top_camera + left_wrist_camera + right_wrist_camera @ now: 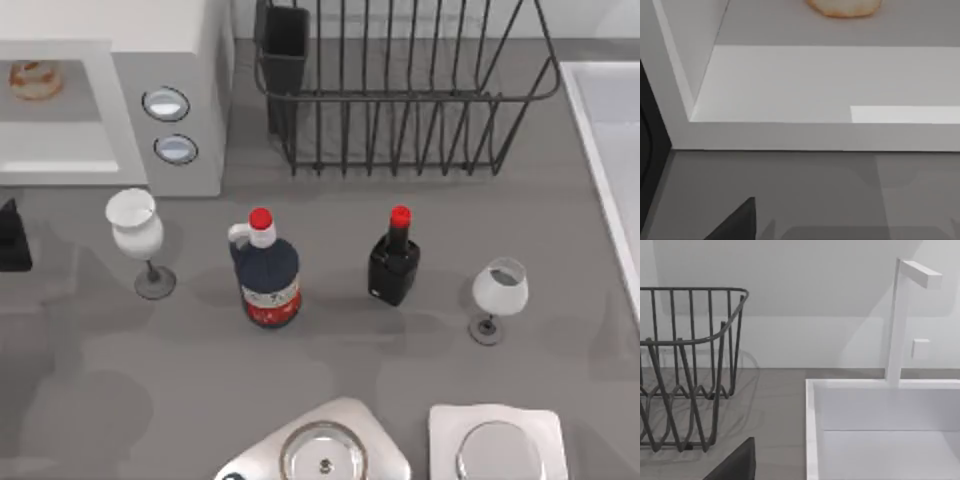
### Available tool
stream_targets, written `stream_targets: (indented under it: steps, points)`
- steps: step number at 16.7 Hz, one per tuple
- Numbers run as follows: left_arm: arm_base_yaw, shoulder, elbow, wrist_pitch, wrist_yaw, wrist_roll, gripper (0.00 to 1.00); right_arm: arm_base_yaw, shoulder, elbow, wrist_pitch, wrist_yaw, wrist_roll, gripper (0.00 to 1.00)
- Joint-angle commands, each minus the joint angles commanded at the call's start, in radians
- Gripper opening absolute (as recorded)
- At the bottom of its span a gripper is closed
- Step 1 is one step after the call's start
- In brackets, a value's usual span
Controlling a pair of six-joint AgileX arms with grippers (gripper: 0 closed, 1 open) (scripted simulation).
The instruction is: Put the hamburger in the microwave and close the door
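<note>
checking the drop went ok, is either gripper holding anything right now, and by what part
Nothing is seen held. The hamburger lies free inside the microwave, and the dark left gripper at the table's left edge carries nothing visible. Whether its jaws are open cannot be told.

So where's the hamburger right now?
The hamburger sits inside the microwave, at the top view's far left, beside the two round buttons; the left wrist view shows it deep in the cavity.

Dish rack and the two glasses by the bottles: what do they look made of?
Dish rack: thin black bars, likely coated metal wire, matte. Left glass and right glass: pale, see-through bowls on grey stems, probably glass, possibly clear plastic.
</note>
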Motion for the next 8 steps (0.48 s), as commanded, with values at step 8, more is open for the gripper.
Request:
stream_targets:
  steps: [8]
  points:
    - [0.000, -0.279, 0.093, -0.399, -0.003, -0.002, 1.00, 0.000, 0.000, 0.000, 0.000, 0.000, 0.000, 1.00]
